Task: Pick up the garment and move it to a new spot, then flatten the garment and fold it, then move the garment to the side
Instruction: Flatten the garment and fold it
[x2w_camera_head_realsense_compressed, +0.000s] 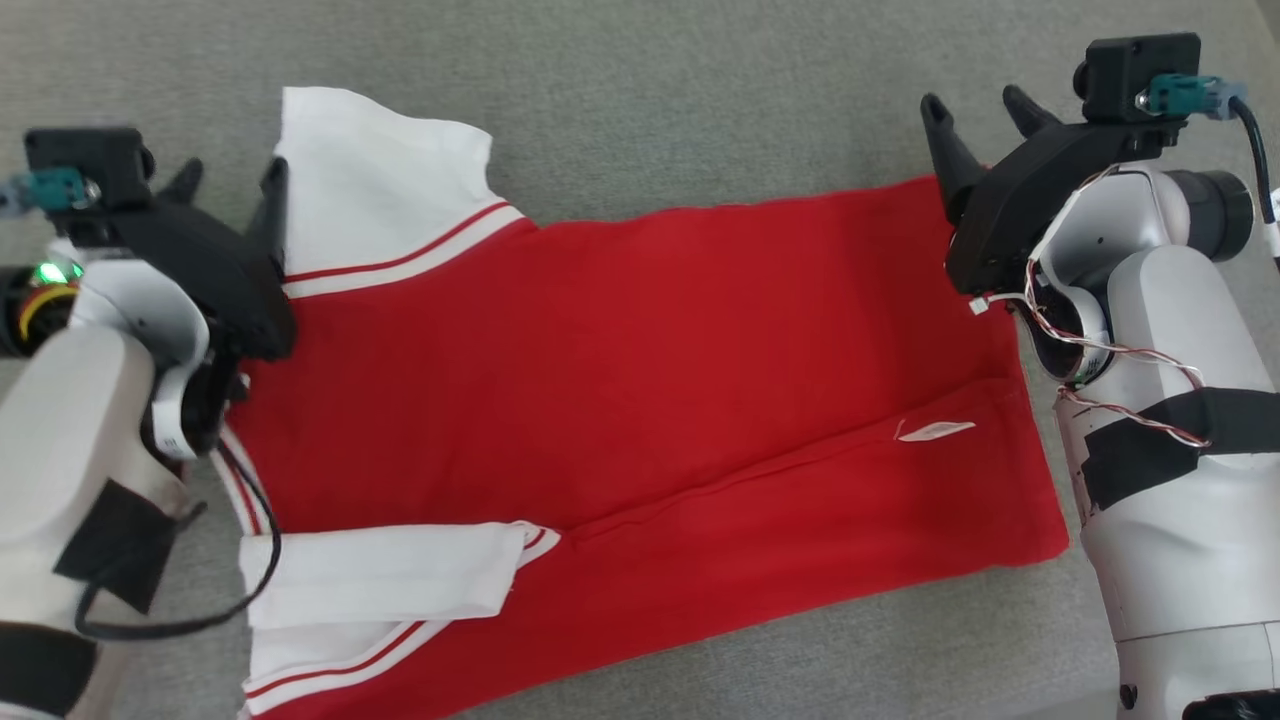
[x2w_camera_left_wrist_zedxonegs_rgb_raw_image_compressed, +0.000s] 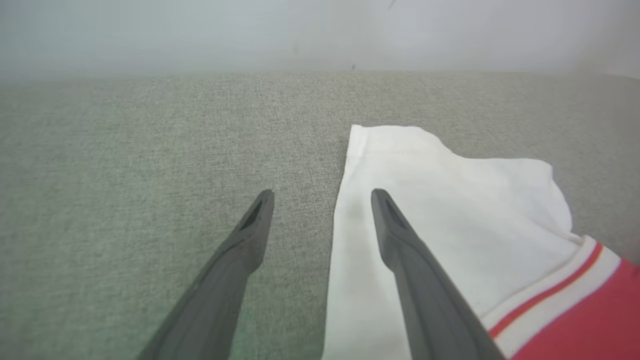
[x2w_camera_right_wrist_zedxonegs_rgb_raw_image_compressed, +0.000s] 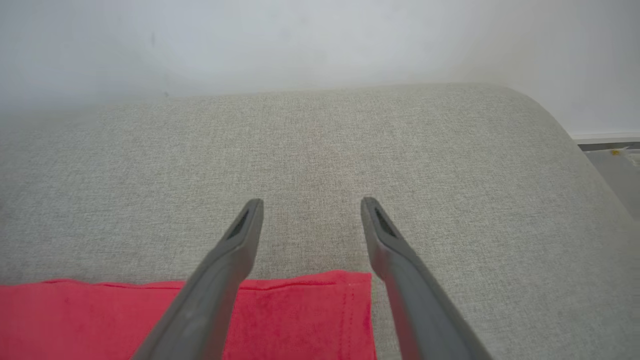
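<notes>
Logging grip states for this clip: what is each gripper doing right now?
Left gripper: open, empty, by the white sleeve.
Right gripper: open, empty, by the red hem.

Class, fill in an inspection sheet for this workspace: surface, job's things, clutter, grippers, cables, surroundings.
Surface: grey woven upholstery, rounded at one corner.
Job's things: red garment with white sleeves, spread flat, near edge folded over; white label showing.
Clutter: nothing seen.
Grippers: left gripper open at the far white sleeve; right gripper open over the hem's far corner.
Cables: black cable looping from the left forearm; twisted wires on the right arm.
Surroundings: pale wall behind.
</notes>
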